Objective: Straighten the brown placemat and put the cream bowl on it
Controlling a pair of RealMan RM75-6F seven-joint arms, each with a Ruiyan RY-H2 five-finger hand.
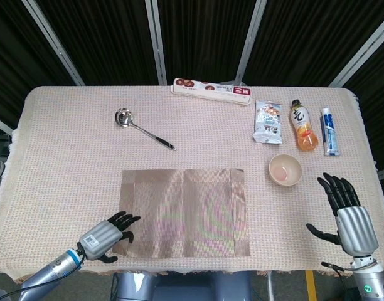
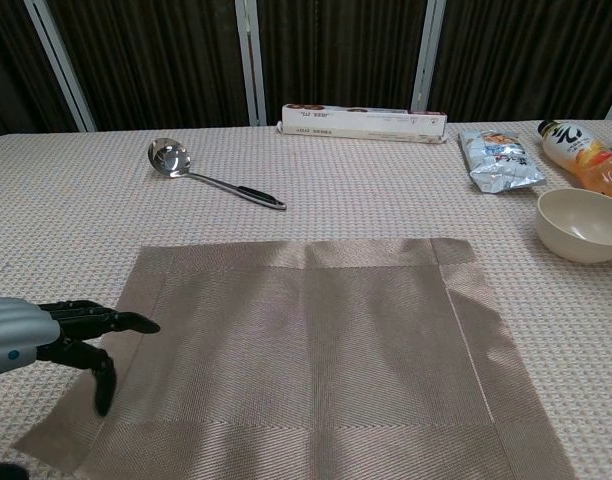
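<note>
The brown placemat [image 1: 182,212] [image 2: 306,360] lies flat and nearly square to the table's near edge. My left hand [image 1: 104,235] [image 2: 46,335] is at its near-left corner. The fingers [image 2: 126,322] reach over the mat's left border and hold nothing. The cream bowl [image 1: 285,169] [image 2: 583,225] stands upright on the tablecloth, to the right of the mat and apart from it. My right hand [image 1: 346,210] hovers near the front right of the table, fingers spread and holding nothing; the chest view does not show it.
A steel ladle [image 1: 142,128] [image 2: 211,175] lies behind the mat on the left. At the back is a long box [image 1: 211,89] [image 2: 364,122]. A snack bag [image 1: 268,122], an orange drink bottle [image 1: 302,125] and a tube [image 1: 329,130] sit behind the bowl.
</note>
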